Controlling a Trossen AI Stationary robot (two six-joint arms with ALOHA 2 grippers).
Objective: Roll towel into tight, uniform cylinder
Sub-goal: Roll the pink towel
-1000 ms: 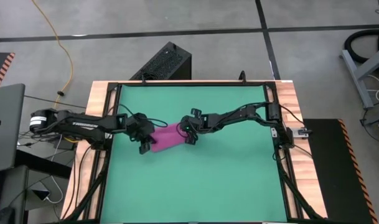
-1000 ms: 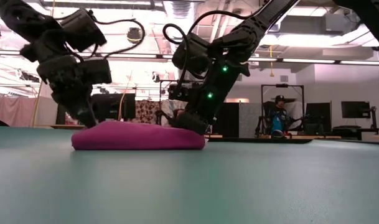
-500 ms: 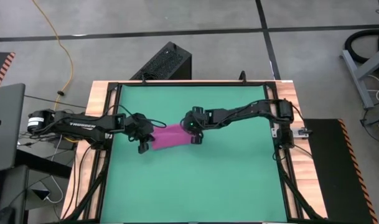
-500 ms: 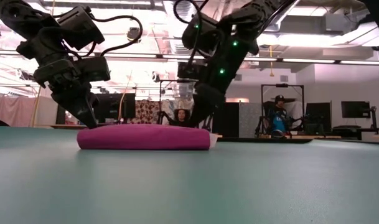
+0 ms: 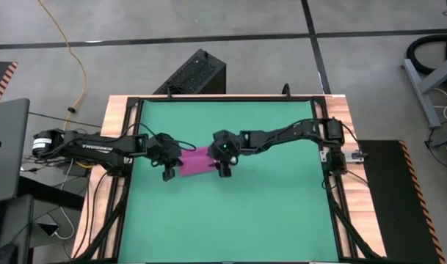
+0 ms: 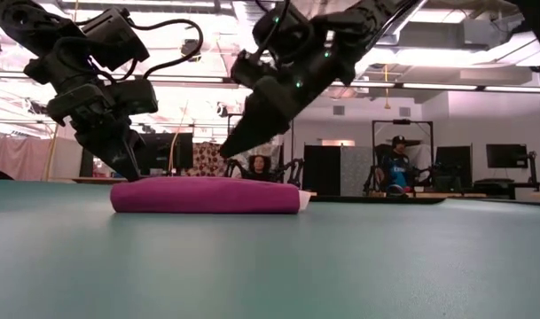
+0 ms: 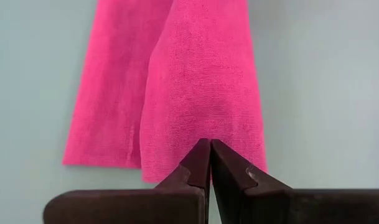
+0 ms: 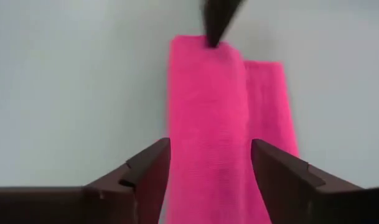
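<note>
A magenta-pink towel [image 5: 197, 163], partly rolled into a flat, low band with one loose layer beside the roll, lies on the green mat [image 5: 267, 213] of the table [image 5: 122, 106], a little toward its left edge and back half. The left gripper [image 5: 169, 169] presses its clenched fingers [image 7: 205, 163] down on the towel's left end. The right gripper [image 5: 224, 169] hovers above the other end, fingers [image 8: 149, 168] spread apart, straddling the cloth without gripping it.
</note>
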